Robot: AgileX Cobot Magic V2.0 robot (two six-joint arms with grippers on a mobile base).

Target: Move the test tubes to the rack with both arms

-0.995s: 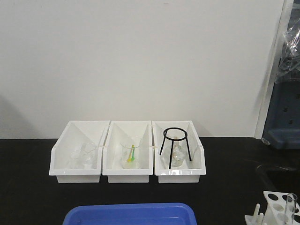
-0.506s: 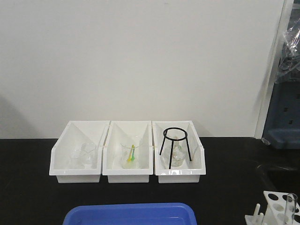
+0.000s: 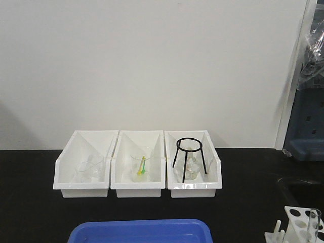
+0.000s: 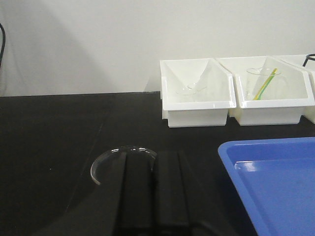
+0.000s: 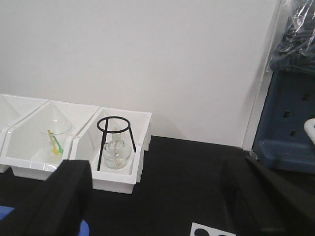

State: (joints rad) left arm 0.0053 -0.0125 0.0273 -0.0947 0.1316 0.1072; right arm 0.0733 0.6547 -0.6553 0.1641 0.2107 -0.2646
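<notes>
On my front camera I see three white bins (image 3: 137, 188) in a row on the black table (image 3: 30, 212), against the far wall; the left one holds clear glassware, the middle one a beaker (image 3: 141, 167) with a yellow and green stick in it, the right one a black tripod stand (image 3: 189, 153) over a flask. A blue tray (image 3: 142, 231) sits at the near edge, and at the near right corner the rack (image 3: 298, 223) shows partly, with one test tube (image 3: 314, 223) upright in it; neither arm is in this view. From my left wrist camera, the left gripper (image 4: 152, 189) has its black fingers pressed together, nothing between them, above a round glass dish (image 4: 123, 156) on the table, the tray to its right. From my right wrist camera, the right gripper (image 5: 162, 196) stands spread wide, fingers at either side of the frame, a corner of the rack just visible at the bottom edge
</notes>
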